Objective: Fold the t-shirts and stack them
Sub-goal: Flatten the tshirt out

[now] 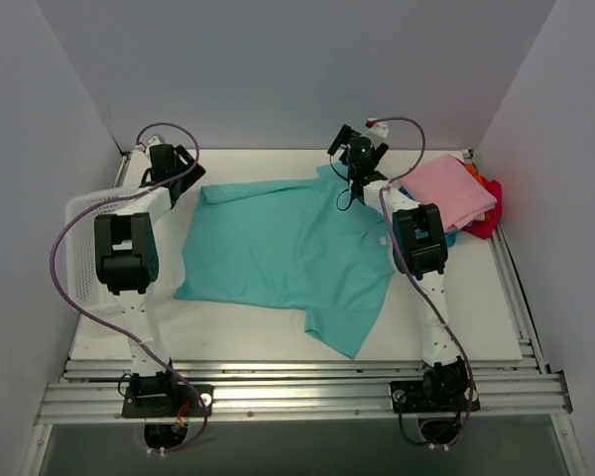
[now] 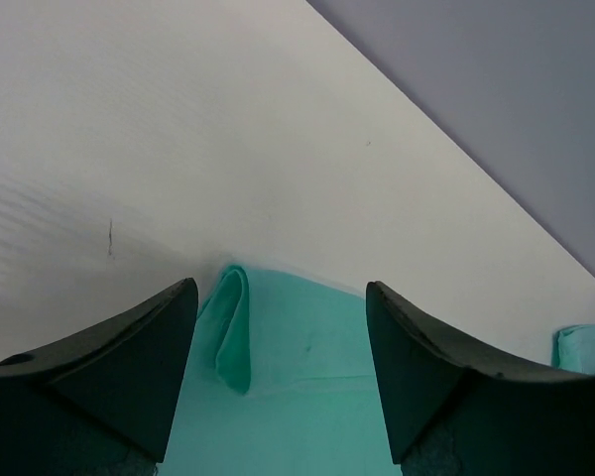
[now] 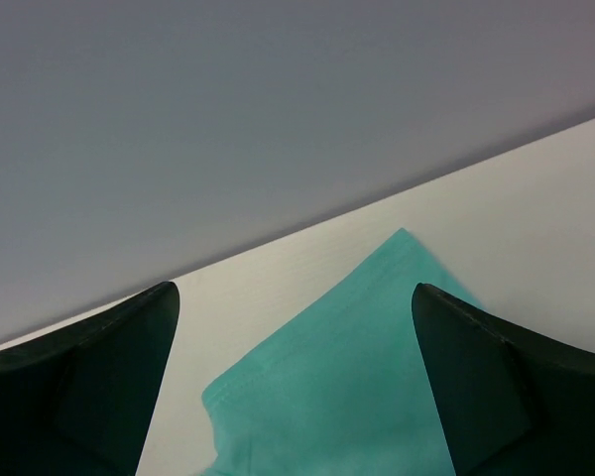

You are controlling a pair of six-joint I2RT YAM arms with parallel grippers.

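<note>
pink shirt [image 1: 448,188] covers those beneath, red shirt [image 1: 487,223] and orange shirt [image 1: 485,182] showing only edges | basket [image 1: 79,210] partly behind left arm [image 1: 127,253] | teal-green shirt [image 2: 302,397] cut off at bottom edge, both wrist views

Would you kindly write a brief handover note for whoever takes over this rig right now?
Left gripper: open, holding nothing, at the far left edge of the teal-green t-shirt.
Right gripper: open, holding nothing, at that shirt's far right corner.
Teal-green t-shirt: spread flat in the middle of the table, not yet folded.
Stack: far right corner, pink t-shirt on top, red t-shirt and orange t-shirt showing beneath.
Done: the stacked shirts are folded.
Left: fold the teal-green one and set it on the pink.
</note>
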